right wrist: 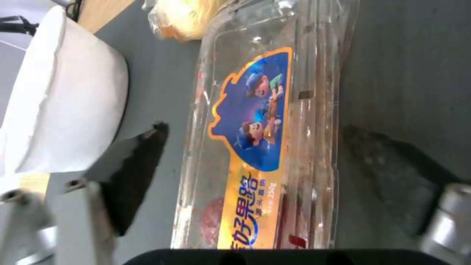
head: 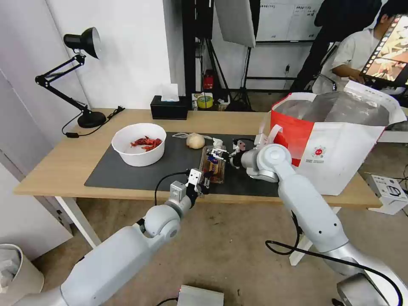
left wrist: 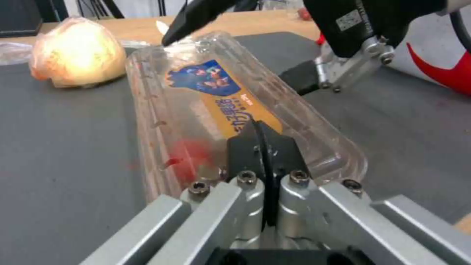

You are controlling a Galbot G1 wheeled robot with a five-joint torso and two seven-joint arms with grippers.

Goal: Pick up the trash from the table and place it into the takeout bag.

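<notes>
Both arms are clad in smooth, pale grey-white shells with rounded ball-like joints, and a thin black cable loops along each one (the right arm's trails down near the floor, the left's arcs over its wrist). The left gripper (left wrist: 265, 147) has black finger pads bolted to brushed-aluminium links with dark hex-socket screws, its wrist block carrying small white square parts. The right gripper (right wrist: 255, 154) carries black, rough-edged pads on silver metal mounts, and seen from the left wrist its body is a black housing with a small white label above a screwed silver bracket.
</notes>
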